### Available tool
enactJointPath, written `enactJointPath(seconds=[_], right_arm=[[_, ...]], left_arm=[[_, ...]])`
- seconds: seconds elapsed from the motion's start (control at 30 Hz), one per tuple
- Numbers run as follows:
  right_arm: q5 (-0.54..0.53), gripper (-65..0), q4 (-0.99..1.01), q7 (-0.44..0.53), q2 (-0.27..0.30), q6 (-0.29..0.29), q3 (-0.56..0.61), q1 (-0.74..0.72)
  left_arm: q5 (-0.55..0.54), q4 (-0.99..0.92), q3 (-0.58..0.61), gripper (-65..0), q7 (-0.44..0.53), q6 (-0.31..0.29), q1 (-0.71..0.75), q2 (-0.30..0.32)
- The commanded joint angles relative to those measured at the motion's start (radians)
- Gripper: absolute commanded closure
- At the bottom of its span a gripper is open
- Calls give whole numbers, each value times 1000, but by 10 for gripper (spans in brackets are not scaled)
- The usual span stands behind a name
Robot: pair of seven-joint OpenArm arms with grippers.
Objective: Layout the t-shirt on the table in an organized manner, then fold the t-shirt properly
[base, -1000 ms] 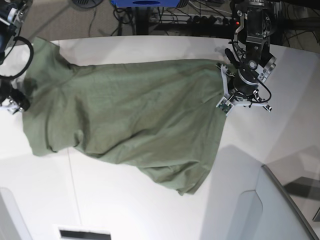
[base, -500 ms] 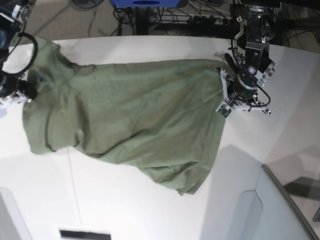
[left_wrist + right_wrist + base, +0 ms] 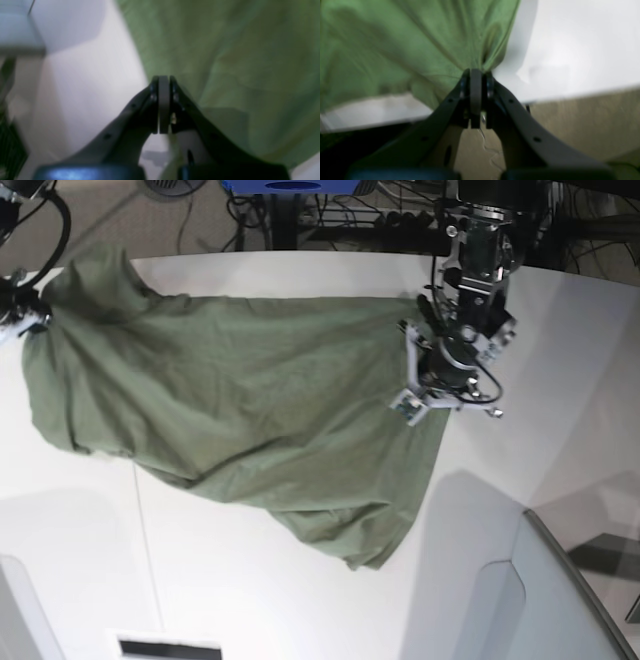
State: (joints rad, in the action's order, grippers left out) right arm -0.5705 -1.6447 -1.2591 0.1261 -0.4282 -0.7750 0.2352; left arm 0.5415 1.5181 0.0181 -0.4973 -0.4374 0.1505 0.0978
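Observation:
The olive-green t-shirt [image 3: 240, 400] lies spread and wrinkled across the white table [image 3: 300, 610]. My right gripper [image 3: 28, 315] is at the table's far left edge, shut on a bunched corner of the t-shirt [image 3: 440, 45], which pulls taut from the fingertips [image 3: 476, 75]. At the shirt's right edge my left gripper [image 3: 430, 388] points down. It is shut [image 3: 163, 80] and empty over the edge of the t-shirt [image 3: 225, 50]. A loose lower corner [image 3: 365, 555] trails toward the front.
A grey angled panel [image 3: 565, 600] stands at the front right. A thin dark seam [image 3: 145, 530] runs across the table. Cables and floor [image 3: 340, 215] lie beyond the far edge. A small dark label [image 3: 170, 648] sits at the front edge.
My right gripper closed on the shirt's left corner and pulled it up and left. My left arm moved left over the shirt. The left part of the shirt shifted left.

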Motion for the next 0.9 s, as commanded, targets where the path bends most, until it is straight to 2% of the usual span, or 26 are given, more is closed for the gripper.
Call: enactJointPath(seconds=[0.0, 0.13, 0.3, 0.37, 0.47, 0.53, 0.57, 0.63, 0.67, 0.73, 0.8, 0.87], right_arm=[[-9, 0, -16, 17, 14, -2, -2, -7], [-7, 0, 5, 19, 14, -2, -2, -10], [-7, 0, -2, 19, 17, -2, -1, -10], [-7, 0, -2, 19, 17, -2, -2, -10], [-7, 0, -2, 19, 17, -2, -2, -10], [-7, 0, -2, 19, 17, -2, -1, -10], [-7, 0, -2, 19, 17, -2, -2, -10], [-7, 0, -4, 19, 17, -2, -1, -10], [-7, 0, -4, 19, 17, -2, -1, -12], [-7, 0, -4, 19, 17, -2, -1, -17], [-7, 0, -4, 19, 17, -2, -1, -21], [-7, 0, -4, 19, 17, -2, 1, -24]], left_arm=[[-1, -4, 6, 0, 5, 9, -1, 4], [-13, 35, -19, 0, 5, 9, 19, 1], [-24, 217, -146, 0, -4, 4, 62, -3], [-111, 256, -228, 0, -5, 2, 70, -3], [-366, 258, -363, 0, -39, -28, 99, 20], [-528, 258, -421, 0, -84, -68, 136, 61], [-602, 258, -435, -69, -94, -88, 156, 84], [-757, 255, -452, -252, -100, -119, 219, 133], [-831, 243, -452, -346, -99, -125, 249, 153], [-958, 212, -445, -492, -97, -125, 294, 193], [-1053, 160, -442, -573, -96, -128, 311, 207], [-1104, 98, -442, -578, -94, -156, 311, 205]])
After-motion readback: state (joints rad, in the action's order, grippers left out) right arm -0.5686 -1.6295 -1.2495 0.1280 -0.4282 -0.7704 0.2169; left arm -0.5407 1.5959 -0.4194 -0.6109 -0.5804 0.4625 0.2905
